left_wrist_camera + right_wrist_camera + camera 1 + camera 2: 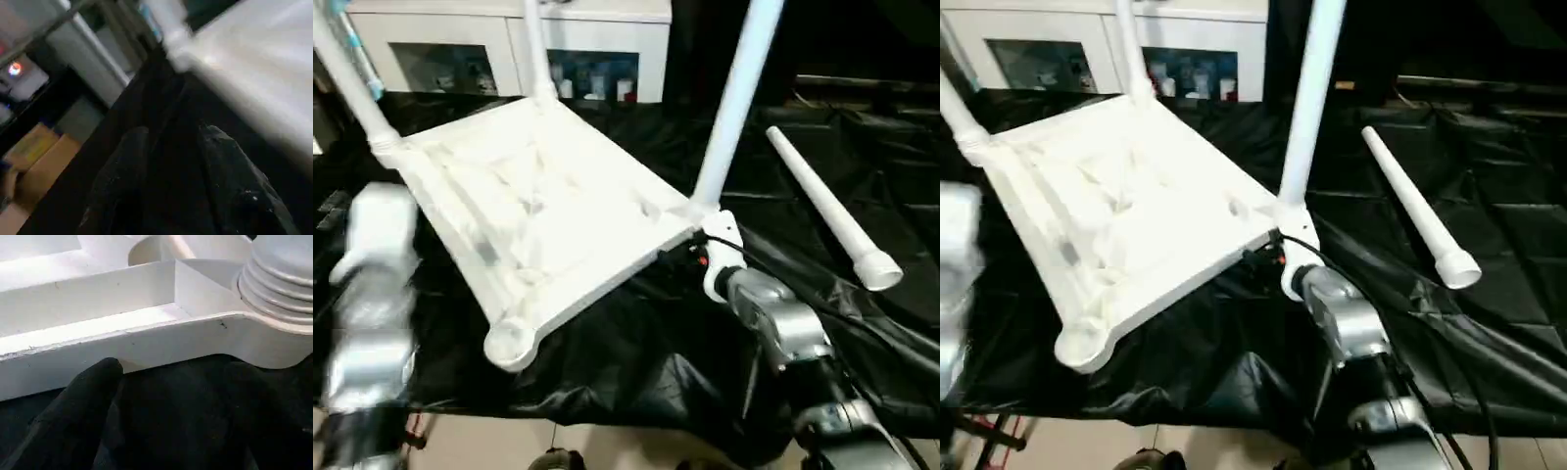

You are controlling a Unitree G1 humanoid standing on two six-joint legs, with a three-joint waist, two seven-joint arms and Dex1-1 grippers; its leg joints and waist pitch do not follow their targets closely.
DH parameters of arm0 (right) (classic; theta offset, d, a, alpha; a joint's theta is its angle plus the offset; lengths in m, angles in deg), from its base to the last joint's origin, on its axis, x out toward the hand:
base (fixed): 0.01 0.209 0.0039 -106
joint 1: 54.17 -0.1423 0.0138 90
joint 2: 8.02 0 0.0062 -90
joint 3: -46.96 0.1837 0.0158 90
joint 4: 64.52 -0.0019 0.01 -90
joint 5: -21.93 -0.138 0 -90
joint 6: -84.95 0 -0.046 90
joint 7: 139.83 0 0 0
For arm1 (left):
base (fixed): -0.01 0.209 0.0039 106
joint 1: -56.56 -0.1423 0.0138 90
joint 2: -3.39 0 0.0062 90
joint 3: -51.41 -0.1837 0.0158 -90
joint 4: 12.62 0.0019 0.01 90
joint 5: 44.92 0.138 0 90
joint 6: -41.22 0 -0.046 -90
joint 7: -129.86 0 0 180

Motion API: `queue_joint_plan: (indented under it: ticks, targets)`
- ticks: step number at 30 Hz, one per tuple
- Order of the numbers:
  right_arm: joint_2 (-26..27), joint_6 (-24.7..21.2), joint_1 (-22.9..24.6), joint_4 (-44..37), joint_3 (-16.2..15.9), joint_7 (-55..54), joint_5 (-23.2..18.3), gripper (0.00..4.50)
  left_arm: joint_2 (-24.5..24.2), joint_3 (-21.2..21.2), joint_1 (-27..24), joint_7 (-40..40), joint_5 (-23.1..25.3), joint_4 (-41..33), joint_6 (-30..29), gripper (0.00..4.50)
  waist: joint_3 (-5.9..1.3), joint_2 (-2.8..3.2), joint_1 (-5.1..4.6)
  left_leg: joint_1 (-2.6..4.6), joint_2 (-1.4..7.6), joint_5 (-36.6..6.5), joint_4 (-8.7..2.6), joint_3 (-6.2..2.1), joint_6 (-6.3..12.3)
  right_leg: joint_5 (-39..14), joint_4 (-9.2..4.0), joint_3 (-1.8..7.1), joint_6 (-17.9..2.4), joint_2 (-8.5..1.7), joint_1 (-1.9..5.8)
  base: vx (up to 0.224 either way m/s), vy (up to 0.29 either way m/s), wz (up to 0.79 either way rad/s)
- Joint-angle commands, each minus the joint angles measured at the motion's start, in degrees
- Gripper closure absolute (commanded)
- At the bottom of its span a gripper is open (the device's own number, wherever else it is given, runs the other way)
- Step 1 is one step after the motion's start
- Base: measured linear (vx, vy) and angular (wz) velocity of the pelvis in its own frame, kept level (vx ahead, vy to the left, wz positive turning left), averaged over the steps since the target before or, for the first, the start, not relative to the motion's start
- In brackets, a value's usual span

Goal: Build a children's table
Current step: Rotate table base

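The children's table lies upside down on black cloth, its ribbed white top (pixel 538 211) tilted towards me. Three white legs stand in corner sockets: far left (pixel 352 83), back (pixel 536 49) and right (pixel 734 98). The near corner socket (pixel 509 343) is empty. A fourth leg (pixel 827 211) lies loose on the cloth at the right. My right gripper (pixel 195 369) is open at the top's right corner, one black finger (pixel 88 396) touching the lower edge of the rim (pixel 146 345) beside the seated leg's base (pixel 283 279). My left gripper (pixel 173 132) is open over the cloth, left of the top, holding nothing.
Black cloth (pixel 636 362) covers the work surface and ends near me above a beige floor (pixel 509 446). White cabinets with glass doors (pixel 509 49) stand behind. My blurred left forearm (pixel 377 294) is at the left edge. Cardboard boxes (pixel 39 152) sit off to the side.
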Motion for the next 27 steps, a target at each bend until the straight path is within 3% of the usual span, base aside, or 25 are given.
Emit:
queue_joint_plan:
  ticks: [1,6,8,12,17,18,21,23,24,25,27]
  targets:
    - [0.23,0.9,-1.31,0.84,0.58,-0.74,-0.22,0.62,-0.94,-1.89,-0.95,2.93,-0.96,-0.85,-1.94,2.71,-3.77,0.68,0.03,2.83,3.63,-24.52,-5.22,-3.11,-4.4,-18.44,-4.9,2.16,-7.93,-2.86,0.24,0.0,0.0,0.0]
    - [-0.22,2.19,-2.5,2.5,1.2,-0.98,0.02,0.62,-0.7,-10.34,-4.1,16.94,-6.09,-6.04,-7.7,2.71,-4.03,0.91,0.19,2.81,3.68,-24.13,-5.32,-3.0,-5.04,-15.68,-4.61,2.3,-8.73,-2.91,0.23,0.0,0.0,0.0]
    - [-1.55,1.33,-1.59,0.11,1.54,-1.04,0.24,0.62,-1.37,-15.25,-5.11,24.49,-10.27,-9.71,-8.63,2.71,-4.04,0.78,0.2,2.6,3.75,-23.51,-5.43,-2.9,-4.99,-13.89,-4.53,2.3,-9.0,-2.81,0.48,0.0,0.0,0.0]
    - [-3.11,-1.02,0.08,-4.39,2.25,-0.8,-0.11,0.62,-3.13,-19.74,-6.76,30.23,-13.61,-14.13,-12.2,2.71,-4.21,0.5,0.92,2.65,3.6,-19.88,-5.2,-2.5,-3.9,-11.86,-4.15,2.36,-8.92,-2.75,0.82,0.0,0.0,0.0]
    - [-8.13,-8.61,4.19,-15.07,2.93,-0.65,0.86,0.62,-1.98,-23.92,-5.58,36.31,-16.82,-16.57,-11.09,2.71,-4.16,0.19,1.01,2.48,3.51,-17.1,-5.12,-2.34,-3.09,-11.81,-4.31,2.41,-8.6,-2.61,1.2,0.0,0.0,0.0]
    - [-9.43,-10.81,4.8,-17.01,3.04,-0.52,1.1,0.62,-0.82,-24.46,-4.53,36.44,-17.07,-15.37,-9.06,2.71,-4.14,-0.18,0.85,2.44,3.48,-17.39,-5.06,-2.28,-3.13,-12.73,-4.43,2.46,-8.35,-2.61,1.28,0.0,0.0,0.0]
    - [-11.58,-14.59,5.79,-20.55,3.88,0.43,0.4,0.62,1.89,-25.45,-2.44,36.1,-18.1,-12.96,-6.72,2.71,-4.1,-0.27,0.74,2.42,3.45,-18.95,-5.05,-2.45,-3.24,-17.24,-4.86,2.49,-7.12,-2.86,1.3,0.0,0.0,0.0]
    - [-13.0,-19.08,5.8,-23.4,7.63,1.68,-3.15,0.45,5.2,-27.56,-0.64,36.34,-19.29,-10.5,-3.36,2.66,-4.07,-0.39,0.78,2.65,3.42,-19.46,-4.85,-2.44,-2.92,-18.6,-5.18,2.64,-6.46,-2.9,1.14,0.0,0.0,0.0]
    - [-13.15,-19.29,5.73,-23.45,7.79,1.63,-3.15,0.35,5.32,-27.71,-0.58,36.35,-19.29,-10.43,-3.23,2.64,-4.08,-0.56,0.67,2.37,3.54,-18.6,-4.93,-2.53,-2.69,-18.16,-5.12,2.61,-6.47,-2.98,1.33,0.0,0.0,0.0]
    - [-14.17,-20.69,5.23,-23.77,8.86,1.2,-3.04,0.35,6.1,-28.71,-0.19,36.41,-19.34,-10.0,-2.41,2.64,-4.01,-0.18,0.67,2.45,3.53,-18.33,-4.91,-2.54,-2.83,-17.78,-5.1,2.61,-6.51,-2.9,1.16,0.0,0.0,0.0]
    - [-16.79,-22.93,3.38,-22.95,10.63,0.29,-2.32,0.23,6.12,-30.14,-0.04,37.36,-19.76,-11.23,-3.16,2.64,-4.15,-0.62,0.36,2.28,3.39,-16.76,-4.73,-2.38,-2.54,-15.23,-4.85,2.51,-7.27,-2.71,1.49,0.0,0.0,0.0]
